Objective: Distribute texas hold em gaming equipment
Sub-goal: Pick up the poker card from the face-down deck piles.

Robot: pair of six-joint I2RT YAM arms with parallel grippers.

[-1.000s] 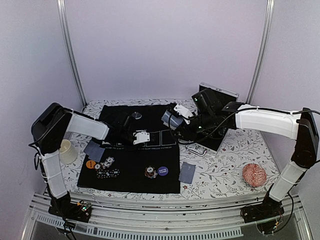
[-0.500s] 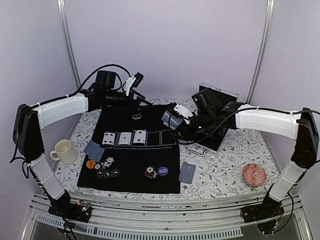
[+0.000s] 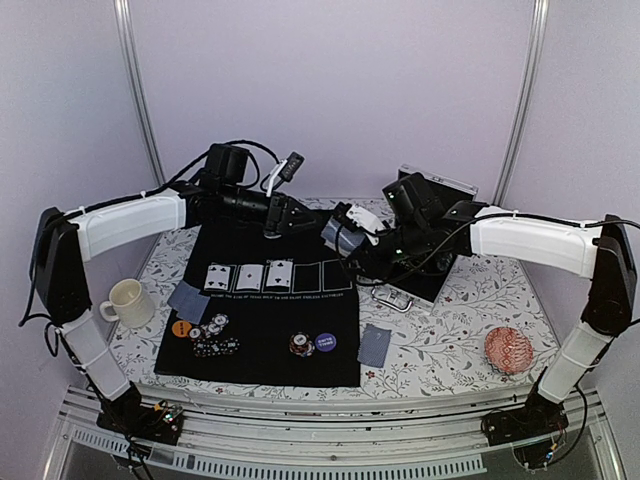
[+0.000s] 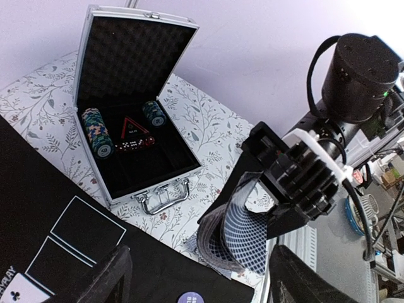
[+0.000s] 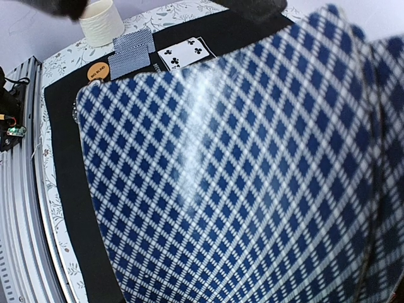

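Observation:
My right gripper (image 3: 343,238) is shut on a deck of blue-backed playing cards (image 3: 336,234), held bowed above the black mat's far right edge. The deck fills the right wrist view (image 5: 240,177) and shows in the left wrist view (image 4: 252,233). My left gripper (image 3: 290,215) is open and empty, just left of the deck; its fingers (image 4: 107,278) stand wide apart. Three face-up cards (image 3: 248,276) lie in a row on the mat (image 3: 260,360). Face-down cards (image 3: 188,300) lie at the left and others (image 3: 375,343) at the right. Chip stacks (image 3: 215,325), (image 3: 300,343), an orange disc (image 3: 181,327) and a purple disc (image 3: 325,341) sit near the front.
An open metal case (image 3: 432,262) with chips inside (image 4: 95,129) stands behind my right gripper, its handle (image 3: 395,298) toward the front. A cream mug (image 3: 125,302) stands left of the mat. A red patterned disc (image 3: 508,350) lies at the front right.
My left gripper left the card row, where a third face-up card now lies, rose to the back, then swung right toward the deck. The right arm has barely moved.

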